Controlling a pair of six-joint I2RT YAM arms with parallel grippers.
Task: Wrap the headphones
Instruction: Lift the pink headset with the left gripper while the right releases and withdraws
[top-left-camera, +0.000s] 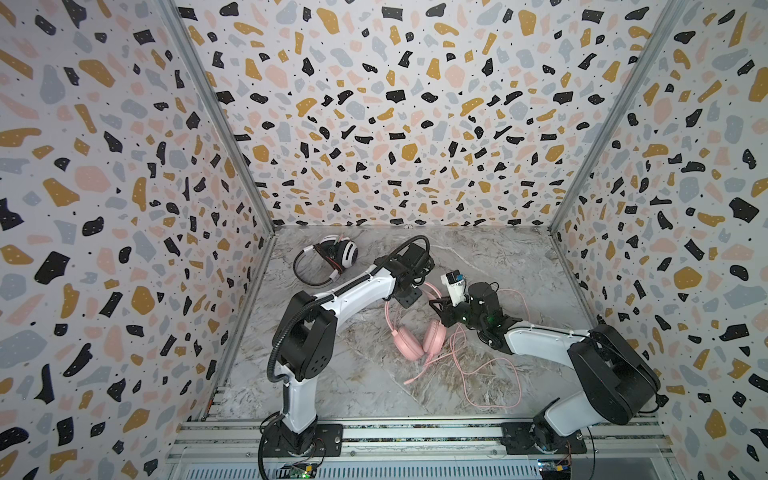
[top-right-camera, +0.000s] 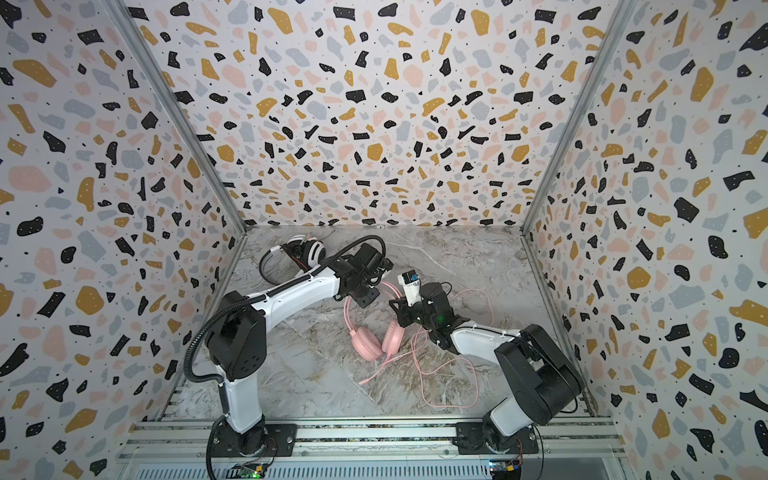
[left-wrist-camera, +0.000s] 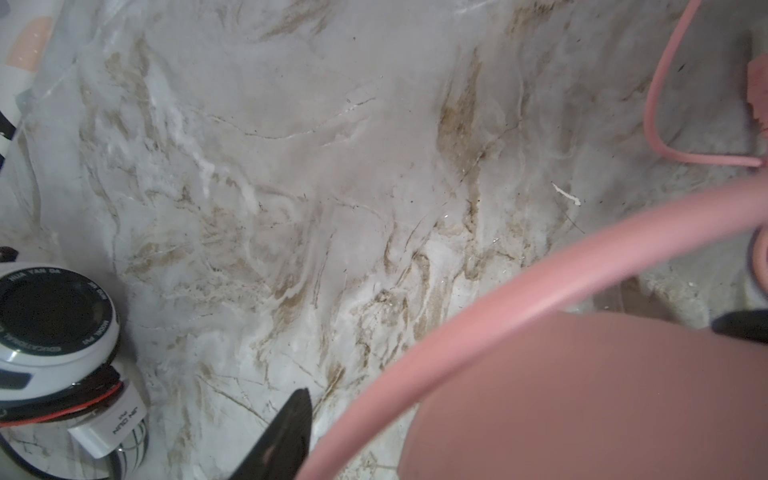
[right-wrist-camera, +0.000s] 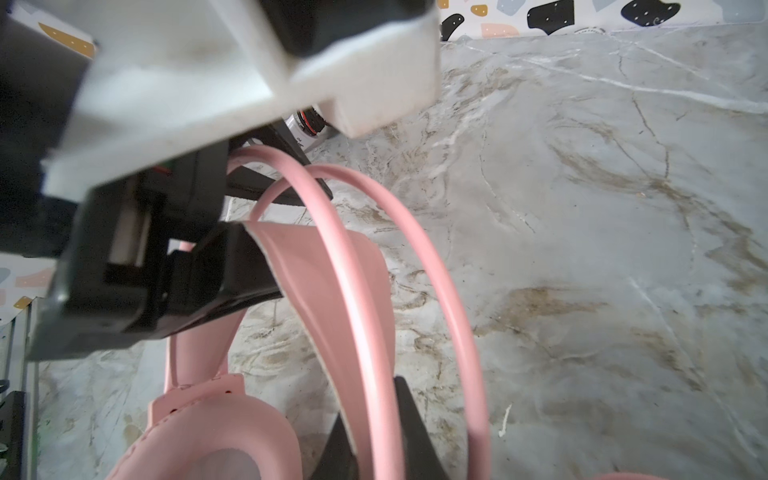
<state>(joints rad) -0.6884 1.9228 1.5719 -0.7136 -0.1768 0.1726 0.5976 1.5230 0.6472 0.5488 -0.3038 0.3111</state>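
Covering the whole floor of the cell, the worktop (top-left-camera: 478, 257) is a flat marble-print sheet, matte, grey with tan veins. Pink headphones (top-left-camera: 409, 340) sit mid-worktop. Both soft, rounded ear cups (top-right-camera: 368, 343) rest down as a base while the headband is lifted toward the two hands, probably to steady the frame for winding. White headset (top-left-camera: 347, 251), hard glossy shell with black stripes and a thin black band, lies at the back left corner, well apart and out of the working zone. Pink cable (left-wrist-camera: 648, 108), a thin rubbery round cord, sprawls in loose loops on the worktop near the right arm; none of it looks wound on the pink set yet. Right hand (right-wrist-camera: 376, 432) is clamped on one smooth pink headband tube. Left hand (right-wrist-camera: 282, 232) straddles the flat padded strap, jaws part closed; cannot tell if it pinches yet.
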